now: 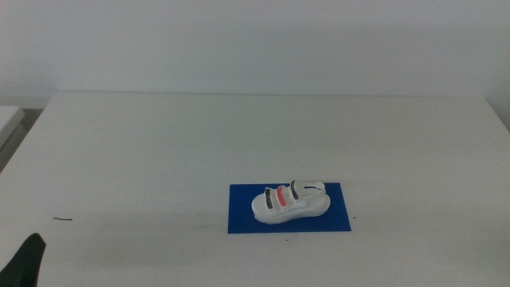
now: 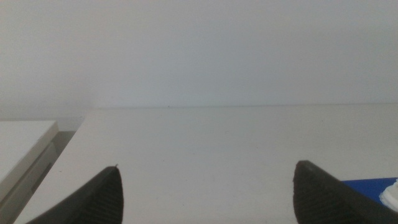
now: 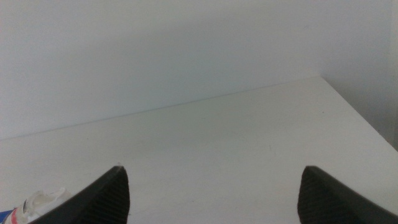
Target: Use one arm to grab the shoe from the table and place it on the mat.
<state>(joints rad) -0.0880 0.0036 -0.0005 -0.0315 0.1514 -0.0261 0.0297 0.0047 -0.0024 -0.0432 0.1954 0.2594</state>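
Note:
The white shoe point(image 1: 290, 201), with two black straps and one red, lies on the blue mat point(image 1: 335, 219) on the white table point(image 1: 159, 151), a little right of centre near the front. No gripper touches it. My left gripper point(image 2: 208, 196) is open and empty, waiting at the front left; its tip point(image 1: 28, 259) shows at the bottom left corner of the middle view. An edge of the mat point(image 2: 373, 185) and the shoe point(image 2: 392, 194) show in the left wrist view. My right gripper point(image 3: 214, 196) is open and empty, out of the middle view; its wrist view catches the shoe point(image 3: 40, 202).
A tiny dark mark point(image 1: 62, 219) sits on the table at the front left. A white surface point(image 2: 18, 149) stands beside the table's left edge. A plain wall runs behind the table's far edge.

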